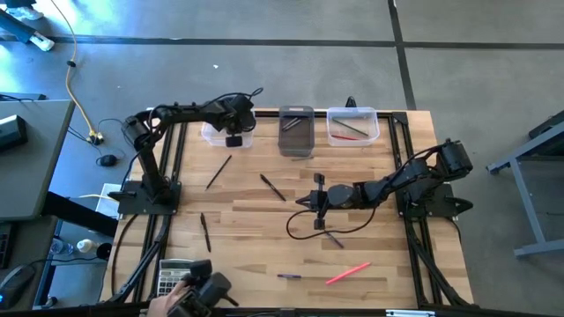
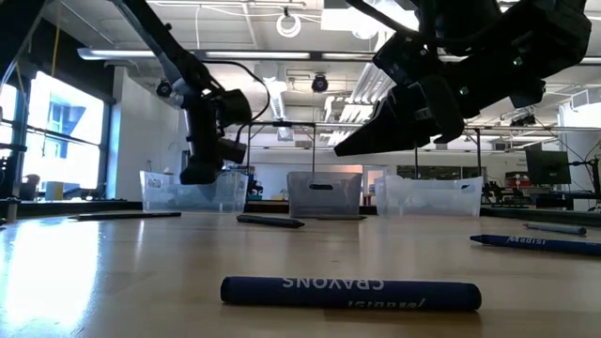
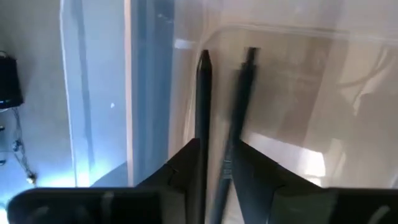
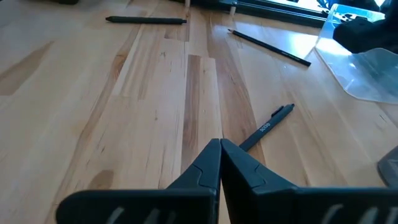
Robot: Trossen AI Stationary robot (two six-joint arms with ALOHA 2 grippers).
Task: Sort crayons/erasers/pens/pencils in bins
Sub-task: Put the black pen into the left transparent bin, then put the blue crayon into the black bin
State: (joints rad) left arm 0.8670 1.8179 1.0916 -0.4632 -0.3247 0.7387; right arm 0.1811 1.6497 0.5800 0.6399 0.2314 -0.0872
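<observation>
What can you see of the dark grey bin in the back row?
The dark grey bin is a small rectangular tub of smoky, see-through plastic, upright and open-topped. It stands at the table's far edge, middle of three, between two clear bins and apart from both. A few dark sticks lie inside it. No gripper touches it.

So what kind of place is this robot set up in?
Probably a lab or workshop: a bare concrete floor around the wooden table, exposed ceiling ducts and lights overhead, and monitors on desks behind.
</observation>
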